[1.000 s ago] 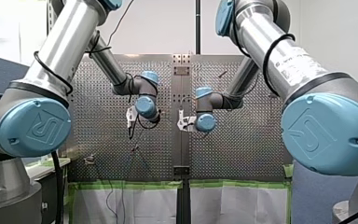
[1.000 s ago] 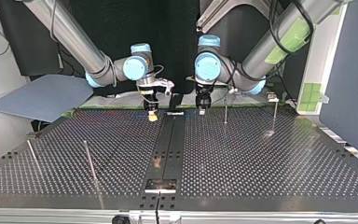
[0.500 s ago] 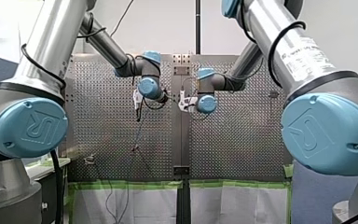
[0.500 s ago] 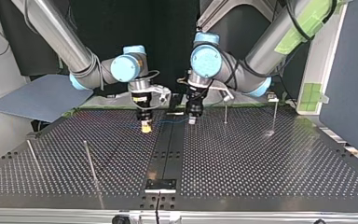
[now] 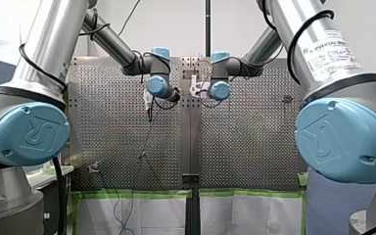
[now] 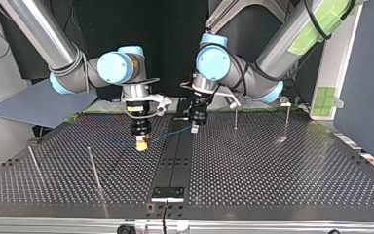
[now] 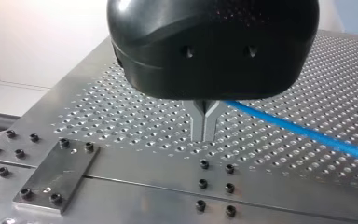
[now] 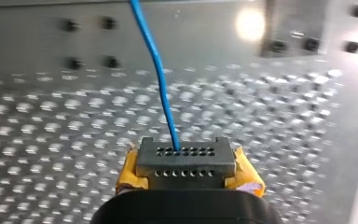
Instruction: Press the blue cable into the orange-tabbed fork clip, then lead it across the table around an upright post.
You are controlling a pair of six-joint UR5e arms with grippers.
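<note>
Perforated metal table (image 6: 272,170), dark centre strip (image 6: 175,161); upright post (image 6: 94,168) lower left of top view. Across centre, blue cable (image 8: 161,84) clamped in both right gripper (image 6: 141,145) and left gripper (image 6: 195,128). Black backdrop (image 6: 175,48) behind.

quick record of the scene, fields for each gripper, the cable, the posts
left gripper: shut on cable
right gripper: yellow pads, shut on cable
cable: blue, runs between both grippers over table
posts: four upright, cable around none
</note>
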